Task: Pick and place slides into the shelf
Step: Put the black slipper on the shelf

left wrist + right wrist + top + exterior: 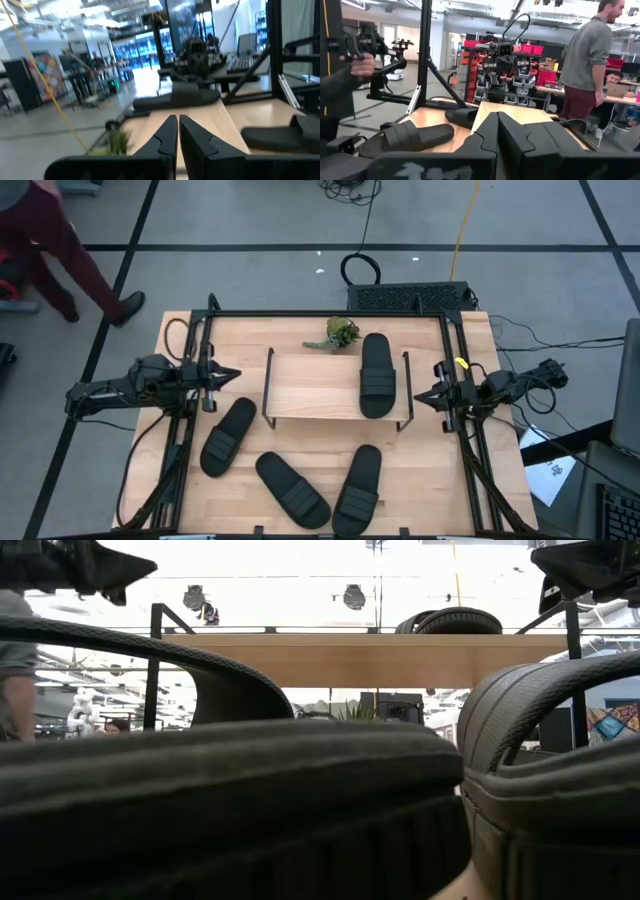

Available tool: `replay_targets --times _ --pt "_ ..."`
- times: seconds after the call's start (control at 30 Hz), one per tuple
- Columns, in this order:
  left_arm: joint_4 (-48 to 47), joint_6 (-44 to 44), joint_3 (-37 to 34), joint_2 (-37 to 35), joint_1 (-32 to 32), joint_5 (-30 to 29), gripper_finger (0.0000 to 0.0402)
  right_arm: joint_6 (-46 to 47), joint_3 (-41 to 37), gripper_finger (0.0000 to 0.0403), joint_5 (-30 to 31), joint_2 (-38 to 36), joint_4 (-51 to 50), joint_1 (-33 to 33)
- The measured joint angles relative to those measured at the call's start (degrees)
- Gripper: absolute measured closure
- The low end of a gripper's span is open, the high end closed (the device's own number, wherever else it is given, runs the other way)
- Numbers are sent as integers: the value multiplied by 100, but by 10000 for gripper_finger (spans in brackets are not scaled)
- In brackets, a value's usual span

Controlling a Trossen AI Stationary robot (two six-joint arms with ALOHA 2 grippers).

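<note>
Slides are the job, and one of the four is already placed. Largest first: the counter (430, 470) is a wooden top inside a black frame, with both arms at its side edges, the left one moving. At the far middle stands the shelf (310, 385), a low rack with a light wood top board and thin black wire sides.

One slide (377, 375) lies on the right part of the shelf's top board, pointing far to near. The other three are on the counter nearer than the shelf: the left slide (228, 436) just off the shelf's near left corner, the middle slide (292, 489) lying slantwise at the near edge, and the right slide (358, 490) beside it, their near ends almost touching. By my reckoning the task is about a quarter done, with three slides left to lift and set on the shelf. A small green plant (335, 333) sits at the far edge behind the shelf.

The left tool (224, 375) hangs to the left of the shelf with its fingers pressed together, holding nothing and touching nothing. The right tool (422, 393) hangs just off the shelf's right end, also pressed together and empty. A person (60, 240) walks on the floor beyond the far left corner.
</note>
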Motion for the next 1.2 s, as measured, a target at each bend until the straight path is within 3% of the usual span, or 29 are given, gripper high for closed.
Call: replay_targets --times 0.1,0.2,0.47,0.67,0.87,0.97,1.07,1.2 --pt "113 71 193 -2 0 -51 376 -136 0 403 0 0 6 0" --pt "-491 -67 679 111 0 -116 376 -262 0 403 1 3 5 0" --pt "-3387 -178 2676 1621 1 -397 376 -419 0 403 2 15 35 0" --pt "-5849 179 3773 3014 0 -223 376 -400 0 403 -7 20 28 0" --pt "-6705 123 4089 4010 2 159 376 -372 0 403 -9 20 2 0" --pt "-7115 -121 4091 4396 0 784 376 -407 0 403 -10 20 0 0" --pt "-7487 -505 4087 4717 0 1252 376 -393 2 403 -11 20 0 0" --pt "-7608 -807 4084 4894 0 1429 376 -352 2 403 -13 22 1 0"
